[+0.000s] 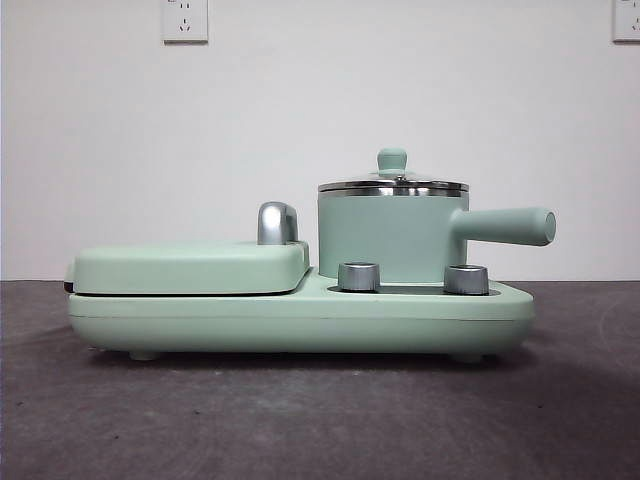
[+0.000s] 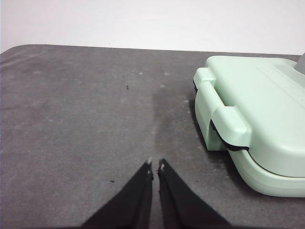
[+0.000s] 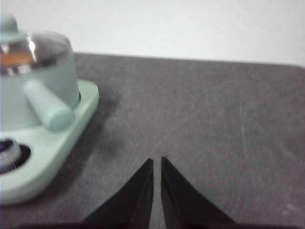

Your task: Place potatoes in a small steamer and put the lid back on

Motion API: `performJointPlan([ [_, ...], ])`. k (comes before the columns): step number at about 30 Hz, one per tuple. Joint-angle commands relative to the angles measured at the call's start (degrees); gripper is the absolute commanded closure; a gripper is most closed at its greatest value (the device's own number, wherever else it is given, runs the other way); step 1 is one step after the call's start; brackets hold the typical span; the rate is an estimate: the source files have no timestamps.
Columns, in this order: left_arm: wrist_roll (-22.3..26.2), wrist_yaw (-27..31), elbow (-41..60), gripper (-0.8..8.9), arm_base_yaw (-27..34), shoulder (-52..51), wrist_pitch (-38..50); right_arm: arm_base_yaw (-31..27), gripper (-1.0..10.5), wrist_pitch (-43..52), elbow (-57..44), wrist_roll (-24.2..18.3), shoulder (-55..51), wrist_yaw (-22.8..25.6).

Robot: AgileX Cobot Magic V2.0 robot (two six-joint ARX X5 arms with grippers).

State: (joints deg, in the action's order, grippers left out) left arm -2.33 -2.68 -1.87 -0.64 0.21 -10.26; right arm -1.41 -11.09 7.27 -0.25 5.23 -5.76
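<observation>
The small steamer (image 1: pixel 390 240), a mint-green pot with a stubby side handle (image 1: pixel 510 226), stands on the right half of a green cooking base. The glass lid (image 1: pixel 392 185) with its green knob sits closed on the steamer's rim. In the right wrist view an orange-brown patch, the potato (image 3: pixel 13 57), shows through the lid (image 3: pixel 45 47) inside the steamer (image 3: pixel 28 90). The front view hides the potato. My right gripper (image 3: pixel 157 159) is shut and empty over bare table beside the steamer's handle end. My left gripper (image 2: pixel 155 164) is shut and empty over the table, off the griddle end.
The mint-green base (image 1: pixel 300 320) carries a flat griddle cover (image 1: pixel 190 268) with a chrome handle (image 1: pixel 277 223) and two steel dials (image 1: pixel 359 276). The griddle's hinged end (image 2: pixel 228 124) lies close to my left gripper. Dark grey table mat runs to a white wall.
</observation>
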Motion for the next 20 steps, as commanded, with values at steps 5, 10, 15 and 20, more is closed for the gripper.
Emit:
performJointPlan([
  [5,0.8,0.2,1.1,7.88,0.0,0.0,-0.3,-0.1,9.2,2.1,-5.5,-0.5,-4.0,0.5],
  [10,0.8,0.2,1.1,7.88,0.0,0.0,-0.3,-0.1,9.2,1.2,-6.6,-0.2,-5.0,1.4],
  [15,0.8,0.2,1.1,7.88,0.0,0.0,-0.3,-0.1,9.2,1.2,-6.6,-0.2,-5.0,1.4],
  [20,0.8,0.2,1.1,7.88,0.0,0.0,-0.3,-0.1,9.2,1.2,-6.6,-0.1,-5.0,1.7],
])
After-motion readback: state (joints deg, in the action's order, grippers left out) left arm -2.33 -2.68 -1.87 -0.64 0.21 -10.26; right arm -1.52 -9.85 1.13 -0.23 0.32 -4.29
